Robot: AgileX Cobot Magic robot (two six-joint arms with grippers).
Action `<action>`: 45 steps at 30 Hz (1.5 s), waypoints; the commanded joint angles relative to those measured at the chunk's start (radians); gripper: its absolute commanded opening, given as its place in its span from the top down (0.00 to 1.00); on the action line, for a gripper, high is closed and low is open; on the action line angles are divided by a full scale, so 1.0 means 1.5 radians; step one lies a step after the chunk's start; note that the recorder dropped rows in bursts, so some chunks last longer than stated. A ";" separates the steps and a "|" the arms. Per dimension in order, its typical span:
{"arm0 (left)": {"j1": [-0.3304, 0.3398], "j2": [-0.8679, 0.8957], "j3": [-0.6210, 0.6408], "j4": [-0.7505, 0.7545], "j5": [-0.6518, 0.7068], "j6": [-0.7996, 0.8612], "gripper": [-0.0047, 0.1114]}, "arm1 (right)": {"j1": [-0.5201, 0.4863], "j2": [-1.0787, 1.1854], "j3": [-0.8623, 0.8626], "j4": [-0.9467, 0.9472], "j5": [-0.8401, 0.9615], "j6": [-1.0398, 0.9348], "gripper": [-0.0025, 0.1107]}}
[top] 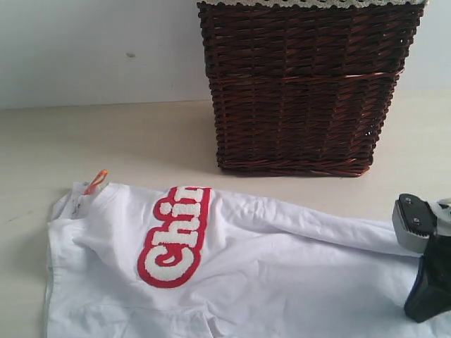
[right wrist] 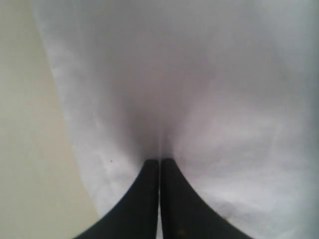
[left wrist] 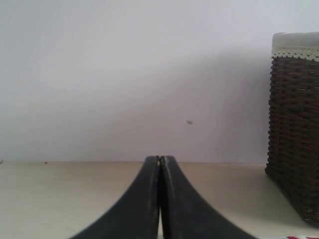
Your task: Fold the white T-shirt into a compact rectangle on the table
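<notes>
**Exterior view.** The white T-shirt [top: 282,274] lies spread on the cream bench [top: 106,137] and fills the near half of the view. Its long axis runs from 9 o'clock to 3 o'clock. The collar end, with the orange neck tag [top: 96,181], points to about 10 o'clock. The red patch [top: 175,236] sits left of centre, and its fuzzy lettering reads from 6 towards 12 o'clock. A raised fold runs from the patch to the shirt's 3 o'clock end, where the right arm [top: 428,282] rests. A dark wicker basket [top: 306,88] stands at 12 o'clock, apart from the shirt.

**Left wrist view.** The left jaws are pressed tip to tip and hold nothing. Bare bench lies under them, with the basket off to one side.

**Right wrist view.** The right jaws are closed narrow on the T-shirt. The 2 black fingers [right wrist: 144,199] meet at a pucker of white cloth that spreads out beyond the tips, with a strip of bench alongside.
</notes>
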 commanded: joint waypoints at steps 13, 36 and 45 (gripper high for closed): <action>0.001 -0.005 0.000 -0.003 -0.002 -0.006 0.96 | 0.001 -0.092 0.008 -0.036 -0.067 0.039 0.95; 0.001 -0.005 0.000 -0.003 -0.002 -0.006 0.96 | 0.001 0.025 0.008 0.061 -0.601 0.090 0.95; 0.001 -0.005 0.000 -0.003 -0.002 -0.006 0.96 | 0.001 -0.041 0.008 0.061 -0.604 0.138 0.70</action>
